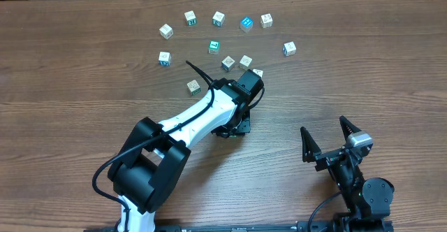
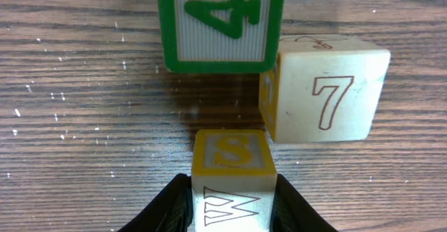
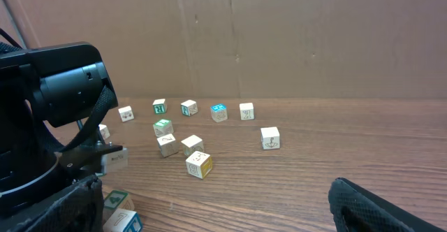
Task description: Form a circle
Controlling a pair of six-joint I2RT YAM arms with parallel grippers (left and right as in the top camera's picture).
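The small lettered cubes for the circle point(image 1: 218, 18) lie spread apart in a loose arc on the far half of the table, some pale wood and some teal point(image 1: 246, 24). My left gripper point(image 1: 234, 126) reaches down just in front of them. In the left wrist view its jaws point(image 2: 232, 200) press both sides of a yellow-edged cube point(image 2: 230, 151) marked S and W. Just beyond it sit a green "4" cube point(image 2: 220, 22) and a pale "7" cube point(image 2: 328, 89), also low in the right wrist view point(image 3: 115, 200). My right gripper point(image 1: 327, 138) rests open and holds nothing at the near right.
The left arm point(image 1: 188, 120) crosses the middle of the wooden table point(image 1: 363, 71) and hides the cubes under its wrist from above. A yellow-faced cube point(image 3: 199, 164) lies nearest the right gripper's side. A cardboard wall point(image 3: 293, 36) stands behind the table.
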